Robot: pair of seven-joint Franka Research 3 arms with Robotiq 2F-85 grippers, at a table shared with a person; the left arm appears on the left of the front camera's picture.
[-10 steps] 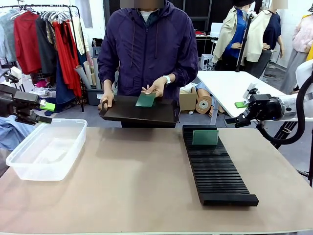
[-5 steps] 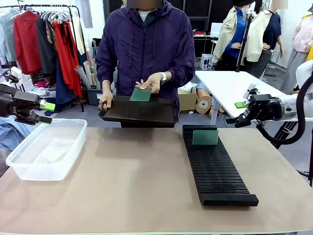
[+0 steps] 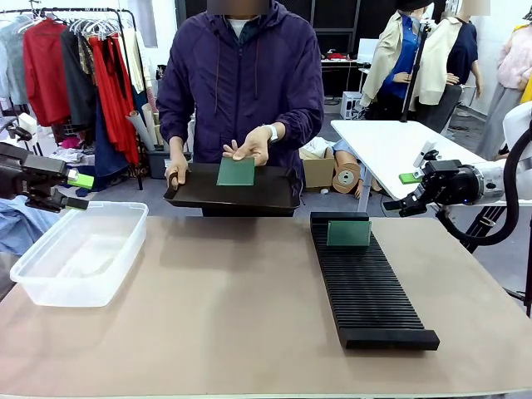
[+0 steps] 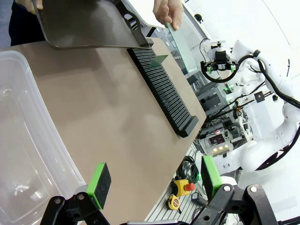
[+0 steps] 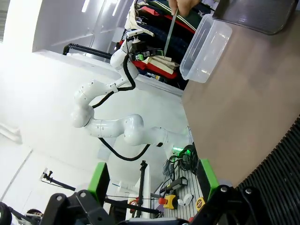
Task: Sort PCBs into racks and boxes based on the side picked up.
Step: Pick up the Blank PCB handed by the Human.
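Front view: held PCB (image 3: 236, 171) pinched in the person's hand (image 3: 248, 147), face toward the camera, lower edge just above a dark tray (image 3: 199, 193) gripped by the other hand. Thin, flat, plain green rectangle; surface detail too small to read. Racked PCB (image 3: 348, 233) upright in the far slots of the long black rack (image 3: 370, 291). Clear tub (image 3: 79, 249) on the left side of the table (image 3: 233, 307).

Left wrist view: held board seen from the side and tilted, racked one as a small green fin at the rack's far end. Right wrist view: a thin edge-on sliver under fingers at the top, probably the held board, with the tub beyond.

Left gripper (image 3: 79, 191) above the tub's far rim, jaws spread wide, nothing between the pads. Right gripper (image 3: 403, 193) off the table's right edge beyond the rack's far end, likewise wide apart and bare. Held PCB across the table between the two, well apart from both.
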